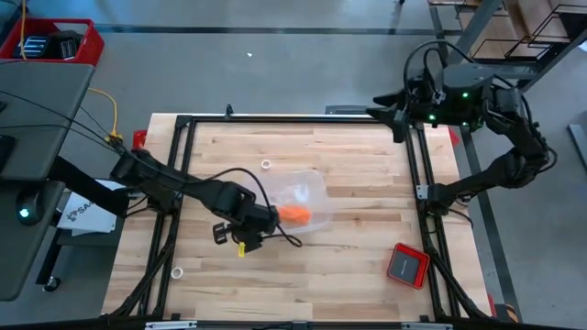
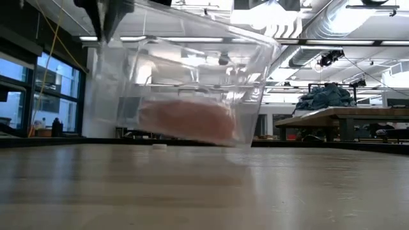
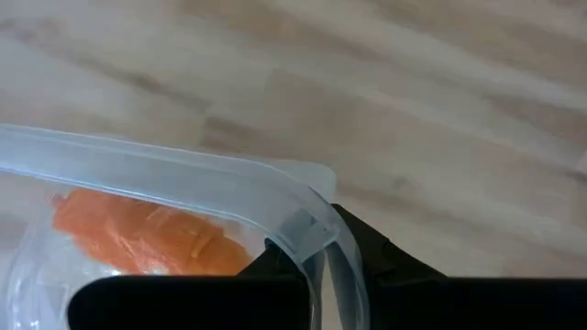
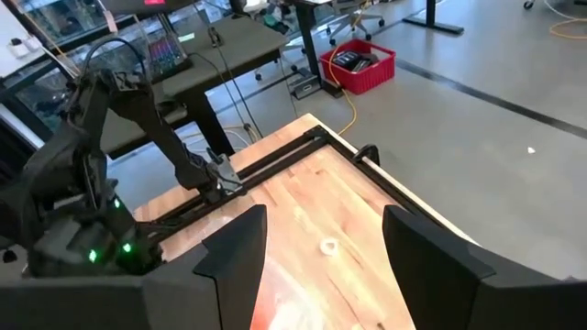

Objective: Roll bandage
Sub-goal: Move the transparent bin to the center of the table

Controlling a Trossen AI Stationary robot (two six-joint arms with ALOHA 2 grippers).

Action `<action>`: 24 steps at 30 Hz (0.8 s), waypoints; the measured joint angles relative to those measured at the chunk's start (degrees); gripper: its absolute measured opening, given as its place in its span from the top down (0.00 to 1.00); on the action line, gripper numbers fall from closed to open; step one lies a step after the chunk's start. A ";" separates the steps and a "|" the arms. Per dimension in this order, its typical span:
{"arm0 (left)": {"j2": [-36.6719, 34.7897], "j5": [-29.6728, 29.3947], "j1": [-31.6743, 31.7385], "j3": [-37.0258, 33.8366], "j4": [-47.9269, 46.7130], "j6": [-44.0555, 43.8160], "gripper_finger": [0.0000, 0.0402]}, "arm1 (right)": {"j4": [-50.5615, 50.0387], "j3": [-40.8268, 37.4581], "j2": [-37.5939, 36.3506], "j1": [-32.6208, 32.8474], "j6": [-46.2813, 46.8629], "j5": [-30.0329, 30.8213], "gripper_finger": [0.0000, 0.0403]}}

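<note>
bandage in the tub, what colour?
Bright orange; the bandage shows best in the left wrist view, inside the clear container.

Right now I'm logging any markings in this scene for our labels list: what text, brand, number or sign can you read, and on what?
"SA": the only letters showing on the white sheet by the table's left edge; the rest is hidden.
Red square device: grey face, no legible marking.
Clear plastic container and orange bandage: no text visible.
</note>
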 joint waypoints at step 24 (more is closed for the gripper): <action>-9.86 -13.61 1.33 0.09 1.93 -19.59 0.62 | -16.81 -0.02 1.88 -1.57 11.95 3.48 0.50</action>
